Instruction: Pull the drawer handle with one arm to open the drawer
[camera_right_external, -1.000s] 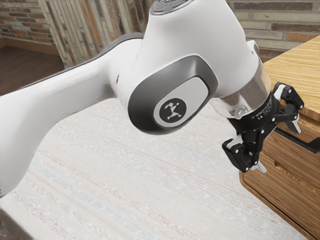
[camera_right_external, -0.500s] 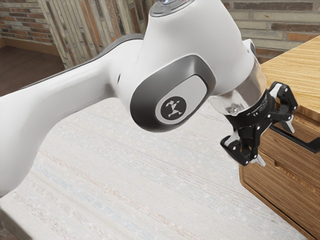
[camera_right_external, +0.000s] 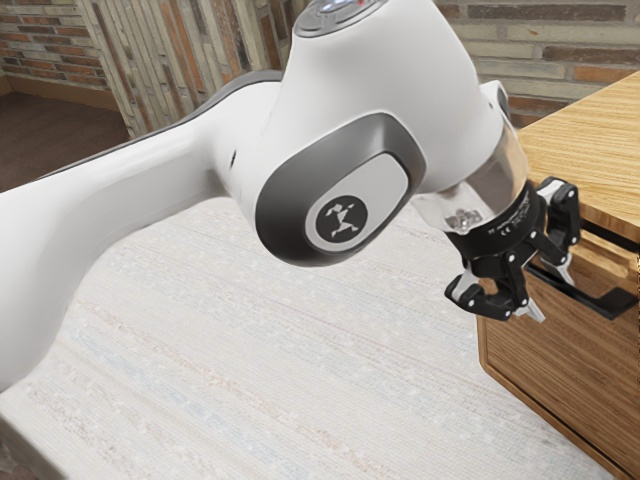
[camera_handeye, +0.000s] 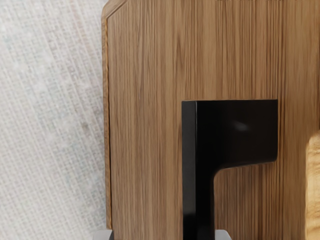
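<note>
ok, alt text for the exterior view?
A white Franka arm reaches in from the exterior view's left; its black two-finger gripper has jaws open around the black bar handle of a light wooden drawer unit on a pale woven surface.

The white jointed arm (camera_right_external: 150, 200) reaches from the frame's left to right centre; its black two-finger gripper (camera_right_external: 550, 290) is open around the black bar handle (camera_right_external: 598, 297).
</note>
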